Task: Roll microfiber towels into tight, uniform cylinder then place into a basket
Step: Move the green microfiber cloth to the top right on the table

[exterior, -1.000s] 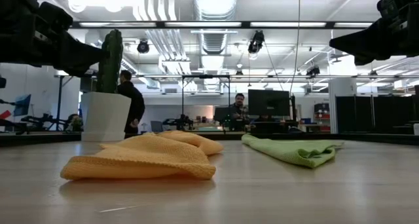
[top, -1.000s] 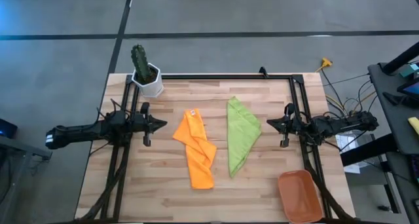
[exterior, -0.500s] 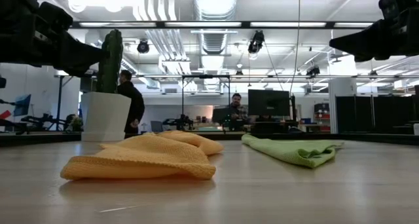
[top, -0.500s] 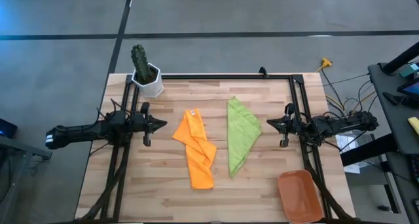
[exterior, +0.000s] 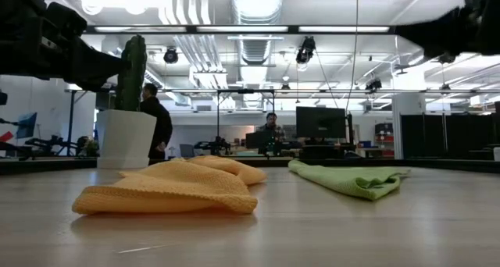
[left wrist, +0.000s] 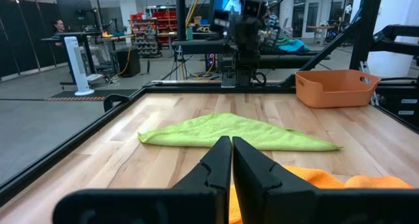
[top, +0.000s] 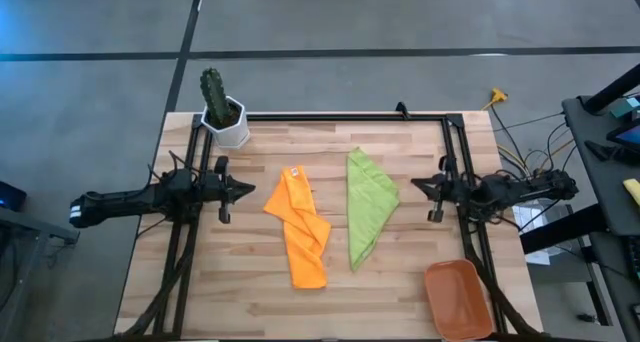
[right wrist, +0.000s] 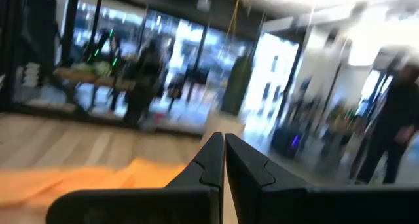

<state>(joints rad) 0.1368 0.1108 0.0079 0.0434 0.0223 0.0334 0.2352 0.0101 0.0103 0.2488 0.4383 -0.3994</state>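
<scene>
The orange towel [top: 297, 227] and green towel [top: 367, 207] are laid loosely folded side by side at mid-table, apart; the basket [top: 458, 298] is set at the near right corner. Both towels are judged light, soft and limp, liable to bunch; a grip at a free corner or edge is advised. The left gripper [top: 247, 190] and right gripper [top: 415, 189] are held beside the towels with fingers pressed together, nothing clamped. The towels' folded undersides are hidden, and the right wrist view is blurred.
</scene>
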